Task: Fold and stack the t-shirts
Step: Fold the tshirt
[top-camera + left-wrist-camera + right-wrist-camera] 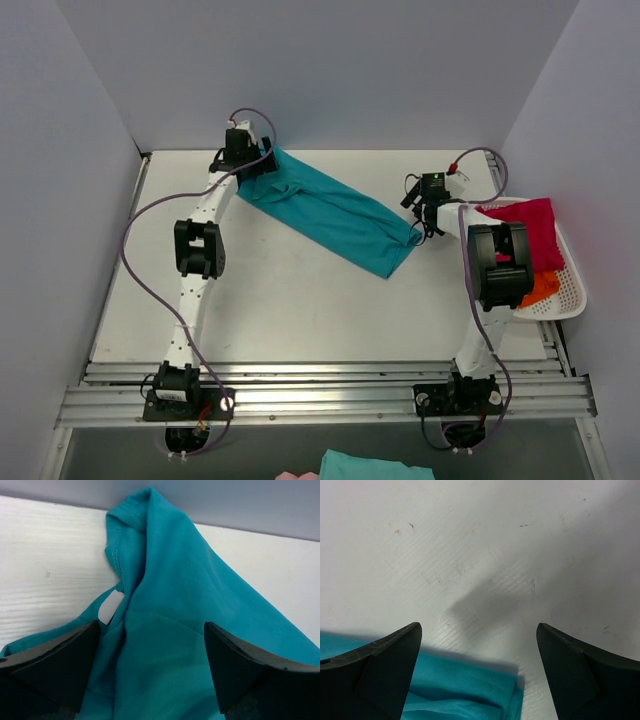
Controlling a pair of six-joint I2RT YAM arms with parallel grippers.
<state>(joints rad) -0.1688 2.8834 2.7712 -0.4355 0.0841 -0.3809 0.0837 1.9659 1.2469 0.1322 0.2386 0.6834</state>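
Top external: teal-blue t-shirt (330,210) lies on the worktop (300,310) as a long rumpled band, running diagonally from far left to mid right. Left pincer (252,165) sits at its far-left end, right pincer (420,228) at its near-right end. White slatted basket (575,290) at the right edge of the worktop holds the crimson-pink t-shirt (530,228), with the orange t-shirt (540,288) just nearer, partly hidden behind the right arm. Left wrist: left pincer (150,630) is spread wide, bunched teal cloth (170,605) rising between the fingers (60,665), not pinched; a white label (111,606) shows on the cloth near the left finger. Right wrist: right pincer (479,626) is also wide apart, over bare worktop (485,545), and a corner of the teal shirt (460,690) lies flat below, between the fingers (580,670), gripping nothing.
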